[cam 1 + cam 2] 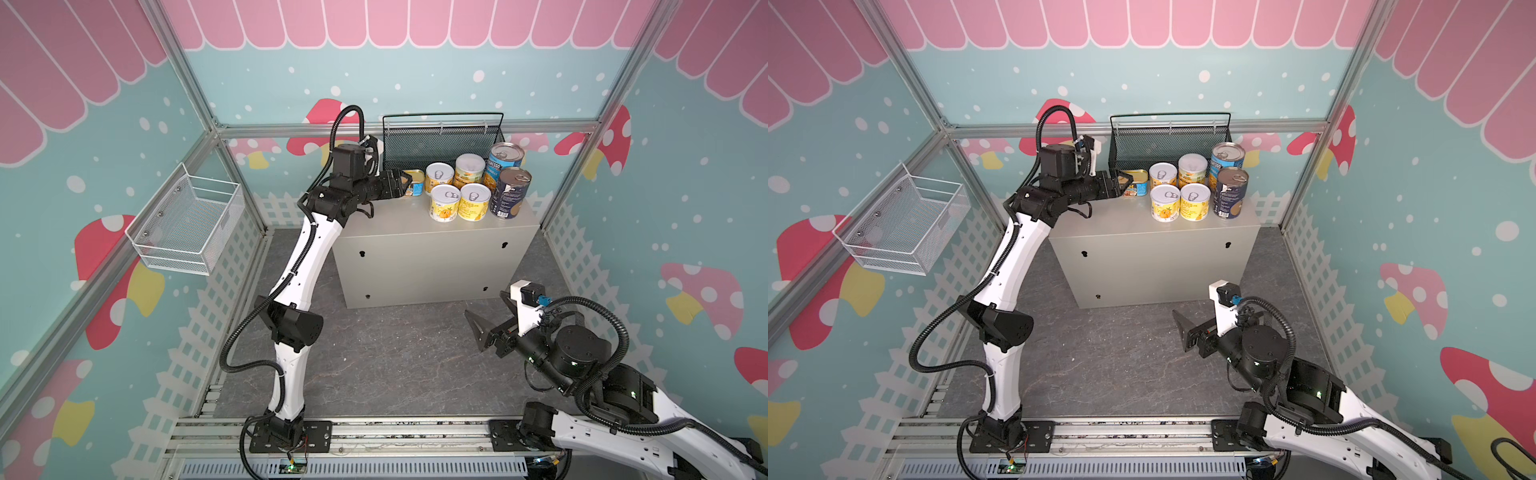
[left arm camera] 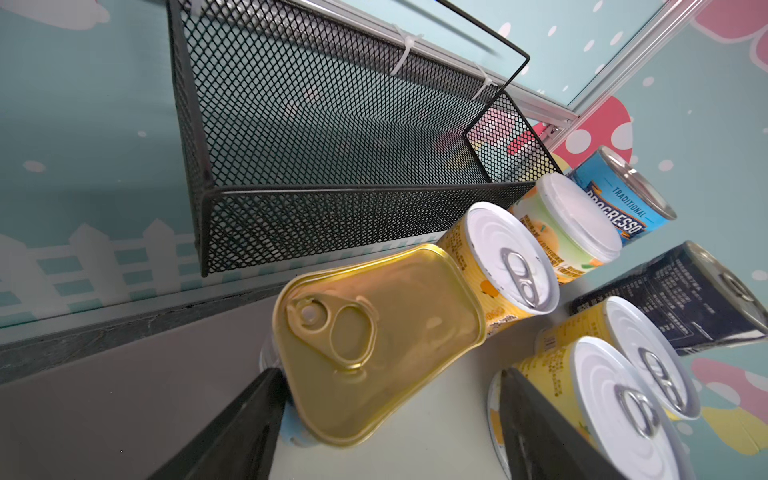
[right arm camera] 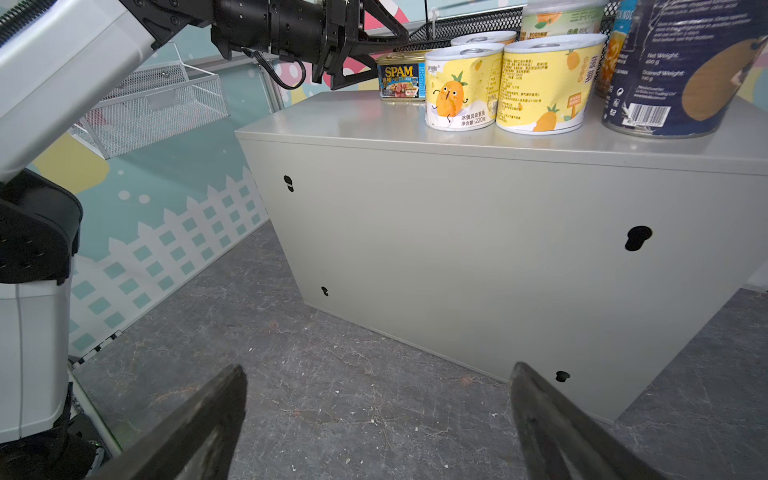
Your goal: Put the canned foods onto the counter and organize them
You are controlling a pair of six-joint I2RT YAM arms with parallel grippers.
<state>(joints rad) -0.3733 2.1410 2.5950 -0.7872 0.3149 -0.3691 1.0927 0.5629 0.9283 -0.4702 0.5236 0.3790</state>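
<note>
- Evidently the closing step is in hand: all seven canned foods stand on the counter (image 1: 415, 266), bunched toward its back and right, in front of the black mesh basket (image 1: 440, 141).
- Lying flat at the left end of the group, the SPAM tin (image 2: 395, 316) sits just beside a yellow tin (image 2: 511, 257); whether the two touch I cannot tell.
- The left gripper (image 1: 407, 185) reaches in level over the counter top with its jaws parted about the tin's near end. One finger (image 2: 249, 415) is at the tin's corner. The other stands clear of the tin with bare counter between, close by the front yellow tin (image 2: 615, 399). It clamps nothing.
- The right gripper (image 3: 378, 374) hangs high over the floor in front of the counter, jaws spread full and empty.
- Next, I judge, comes either a straight draw-back off the tin without dragging that corner, or a gentle nudge to square it with the row. Either way, the clear finger must not knock the front yellow tin.
</note>
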